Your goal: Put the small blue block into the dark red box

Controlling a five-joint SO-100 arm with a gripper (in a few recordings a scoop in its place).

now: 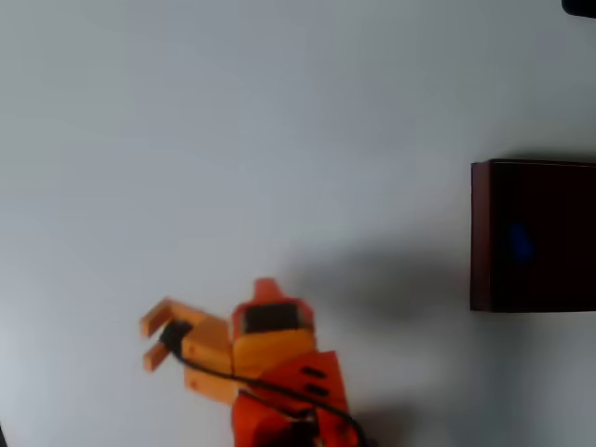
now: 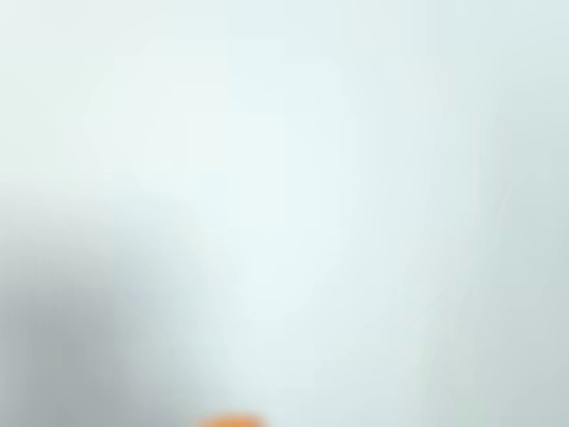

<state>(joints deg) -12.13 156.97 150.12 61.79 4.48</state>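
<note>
In the overhead view the dark red box (image 1: 484, 237) stands at the right edge, open-topped with a near-black inside. A small blue block (image 1: 520, 242) lies inside it, a dim blue patch on the dark floor. My orange gripper (image 1: 147, 341) is far to the left near the bottom edge, pointing left, its two fingers shut with nothing between them. The wrist view is blurred pale table, with an orange sliver (image 2: 229, 420) at the bottom edge.
The pale grey table (image 1: 279, 140) stretches bare between the arm and the box. The orange arm body (image 1: 279, 372) with a black cable runs off the bottom edge. A dark object (image 1: 579, 7) sits in the top right corner.
</note>
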